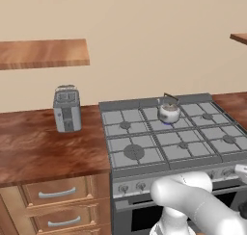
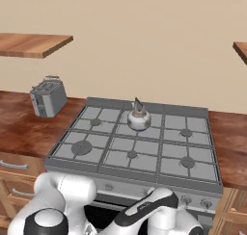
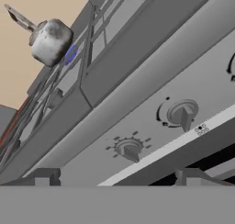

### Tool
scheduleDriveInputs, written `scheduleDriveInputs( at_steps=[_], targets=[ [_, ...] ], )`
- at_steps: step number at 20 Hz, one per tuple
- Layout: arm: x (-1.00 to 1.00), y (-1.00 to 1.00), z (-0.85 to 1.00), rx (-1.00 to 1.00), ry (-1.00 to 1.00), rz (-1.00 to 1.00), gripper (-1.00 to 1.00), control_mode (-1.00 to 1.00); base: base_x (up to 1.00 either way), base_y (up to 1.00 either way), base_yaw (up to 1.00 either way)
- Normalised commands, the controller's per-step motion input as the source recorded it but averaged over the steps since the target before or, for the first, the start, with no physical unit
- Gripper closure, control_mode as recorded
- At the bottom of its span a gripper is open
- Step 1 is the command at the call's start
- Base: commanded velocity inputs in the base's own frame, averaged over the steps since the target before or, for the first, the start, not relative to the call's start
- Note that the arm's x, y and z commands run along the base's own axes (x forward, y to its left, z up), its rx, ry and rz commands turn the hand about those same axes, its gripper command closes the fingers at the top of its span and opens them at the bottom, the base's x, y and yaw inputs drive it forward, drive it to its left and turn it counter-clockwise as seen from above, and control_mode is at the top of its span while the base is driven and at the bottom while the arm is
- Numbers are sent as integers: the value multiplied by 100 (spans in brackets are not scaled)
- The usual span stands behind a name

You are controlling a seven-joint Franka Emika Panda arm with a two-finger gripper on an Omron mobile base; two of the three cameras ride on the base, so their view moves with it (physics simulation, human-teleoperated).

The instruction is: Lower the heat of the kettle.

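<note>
Jaws apart before two knobs (image 3: 130, 149); picking the wrong one leaves the kettle (image 3: 50, 41), at eleven o'clock, boiling.

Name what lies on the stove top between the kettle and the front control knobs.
Bare grey grates with unlit burners lie between the kettle and the knobs, seen in the right base view; nothing else stands on the stove.

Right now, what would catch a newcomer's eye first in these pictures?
A shiny silver kettle sits on a back middle burner of the grey stove, a blue flame under it. A boxy toaster stands on the wooden counter to the stove's left. The open gripper faces two front knobs.
</note>
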Motion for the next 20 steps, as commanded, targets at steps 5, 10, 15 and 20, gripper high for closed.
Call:
scheduleDriveInputs(
  at_steps=[5,10,15,20],
  targets=[
    [16,2,-7,0,0,0,-100,-100,0,0,0],
    [11,0,-18,0,0,0,-100,-100,0,0,0],
    [12,0,-12,0,0,0,-100,-100,0,0,0],
    [11,-11,-11,2,0,0,-100,-100,0,0,0]
  ],
)
